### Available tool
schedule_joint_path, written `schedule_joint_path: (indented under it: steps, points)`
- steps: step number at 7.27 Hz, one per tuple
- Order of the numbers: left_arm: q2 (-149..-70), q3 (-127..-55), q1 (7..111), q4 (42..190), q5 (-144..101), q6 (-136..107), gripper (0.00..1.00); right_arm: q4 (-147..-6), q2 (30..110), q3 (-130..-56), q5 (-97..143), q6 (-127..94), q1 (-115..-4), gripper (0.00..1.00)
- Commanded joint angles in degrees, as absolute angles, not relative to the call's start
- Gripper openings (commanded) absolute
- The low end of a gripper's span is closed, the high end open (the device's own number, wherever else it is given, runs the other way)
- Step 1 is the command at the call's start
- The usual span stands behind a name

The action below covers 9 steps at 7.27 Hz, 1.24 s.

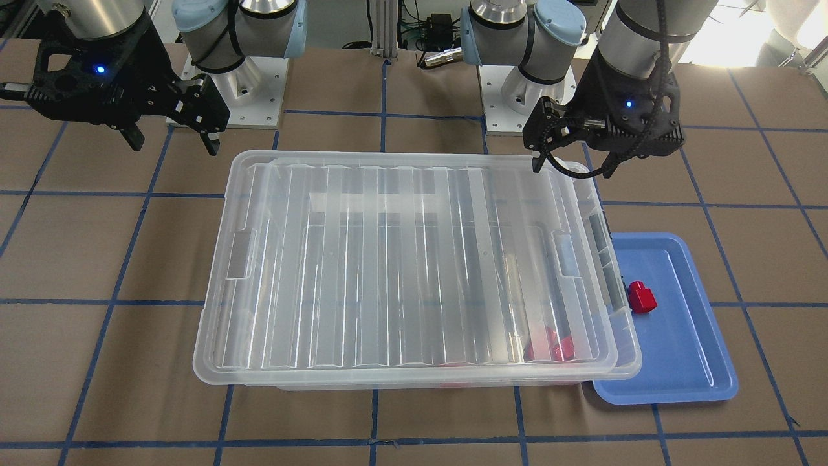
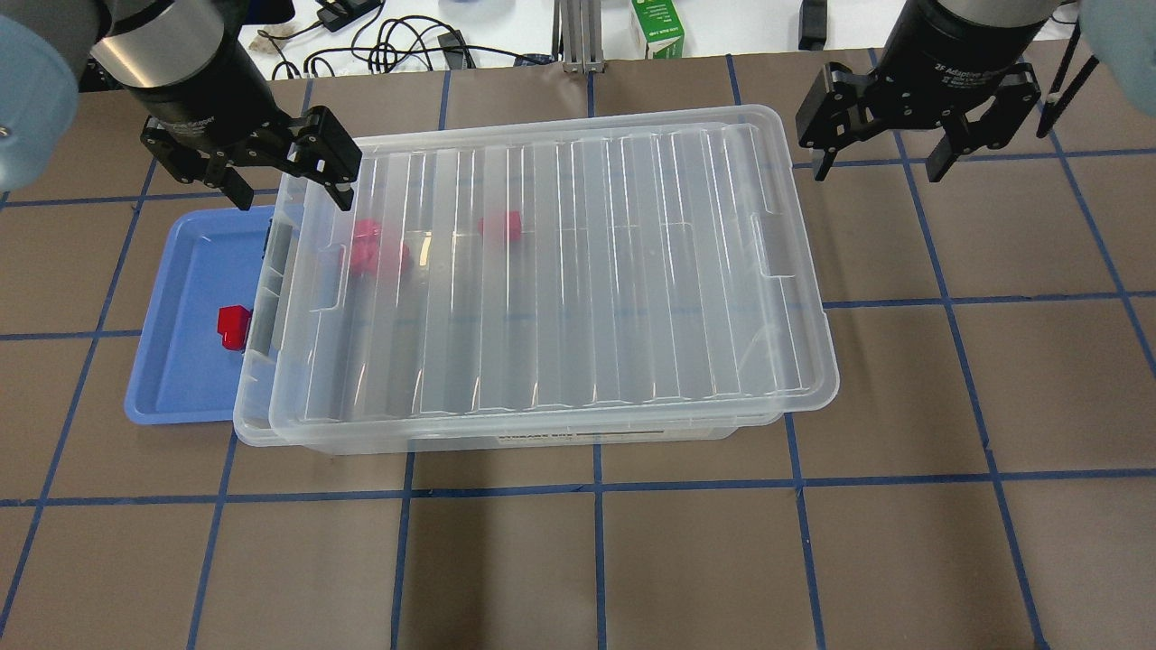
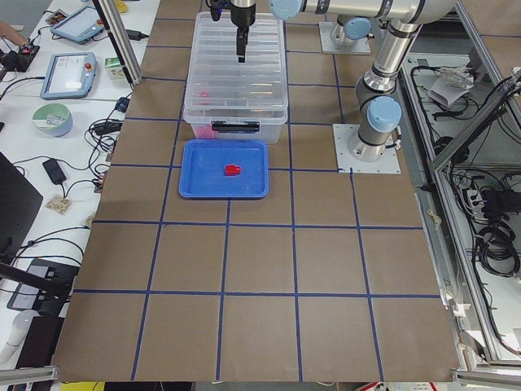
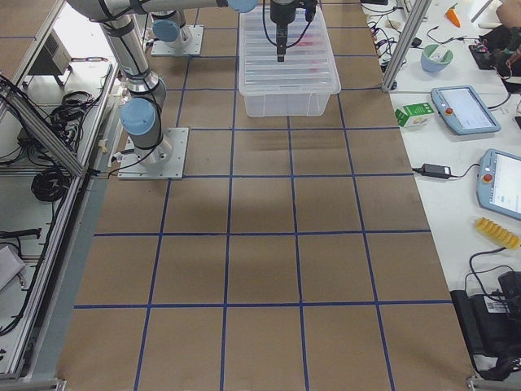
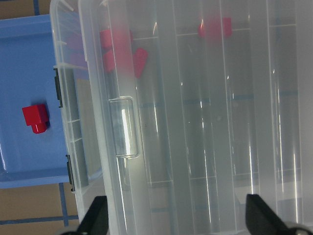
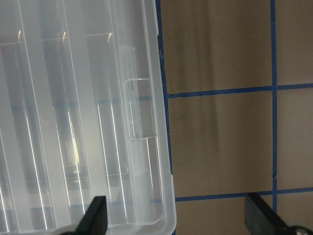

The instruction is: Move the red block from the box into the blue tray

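1. The left fingers (image 2: 332,158) are spread wide and hold nothing. They hover over the end of the box (image 2: 578,271) that lies next to the blue tray (image 2: 181,271).
2. The right fingers (image 2: 822,126) are just as wide open and also empty. They hang above the brown taped surface (image 2: 903,406), just past the box's opposite end.
3. The red block (image 2: 233,325) lies in the blue tray, near the middle and apart from both sets of fingers.
4. That block looks hard, glossy and light, so it will probably be slippery. You would do best to pinch it across the flat sides of its square body, not on the round stud.
5. The box is a clear storage bin. Its ribbed lid (image 1: 401,259) rests on top, slightly skewed.
6. Through the lid you can make out more red blocks (image 2: 375,253), a cluster near the tray end and one further in. They are too blurred to count.
7. The blue tray holds only the one block.
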<state>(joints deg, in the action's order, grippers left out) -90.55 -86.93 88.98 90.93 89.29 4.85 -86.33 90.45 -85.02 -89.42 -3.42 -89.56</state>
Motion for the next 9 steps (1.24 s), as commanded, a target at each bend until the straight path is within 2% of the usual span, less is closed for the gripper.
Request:
schedule_joint_path:
  steps: [1,9]
  points:
    - [-90.3,-86.9,89.0,91.1,89.3,4.8,1.00,-86.4,90.4,-85.0,-89.4,-3.5,-89.6,1.00]
    - [-89.8,-86.6,88.9,93.3,89.9,5.1,1.00,-86.4,90.4,-85.1,-89.4,-3.6,-89.6,1.00]
